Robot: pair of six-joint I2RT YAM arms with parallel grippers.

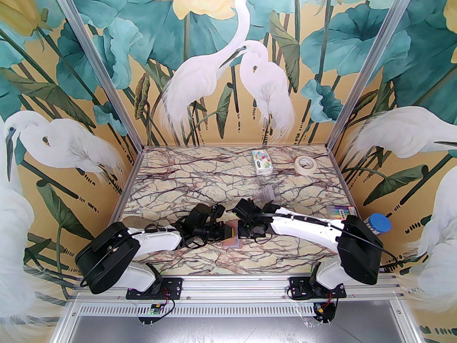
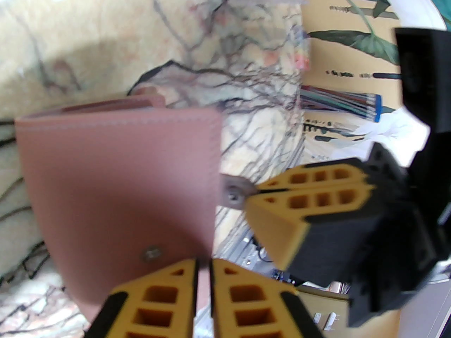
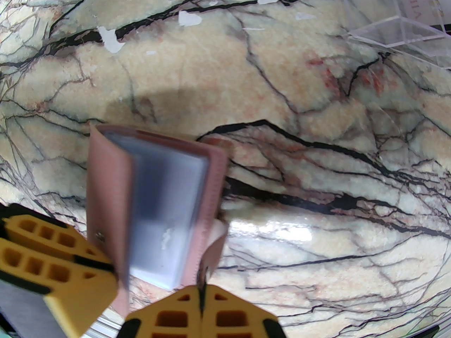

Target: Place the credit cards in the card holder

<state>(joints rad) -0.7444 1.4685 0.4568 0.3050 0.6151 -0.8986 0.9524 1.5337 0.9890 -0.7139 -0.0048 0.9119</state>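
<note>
**A:** What does the overhead camera give?

**B:** Both arms reach low over the marbled table [image 1: 200,180]. Between their tips the card holder [image 1: 232,237] is just a pink sliver. Beyond the card holder, toward the back wall, stands a clear stand [image 1: 264,193]. Further back lie a tissue pack [image 1: 262,161] and a tape roll [image 1: 306,163]. The grips cannot be read from up there.

**A:** And the left wrist?

**B:** It faces the card holder's outer cover, with a snap stud [image 2: 152,254] near the camera's own fingers. The left gripper [image 2: 203,264] has its jaws narrow, pinching the cover's near edge. At the card holder's far edge, the right gripper [image 2: 254,190] is clamped on the small snap tab [image 2: 234,192].

**A:** What does the right wrist add?

**B:** The inside. The card holder stands open like a book, with cloudy plastic sleeves [image 3: 169,217] between the two pink covers. One claw holds each side. Whether its lower edge touches the table, I cannot tell.

**A:** The credit cards?

**B:** There is lettering behind the clear stand's plastic, beyond the card holder. It is too blurred to say if that is one of them.
</note>
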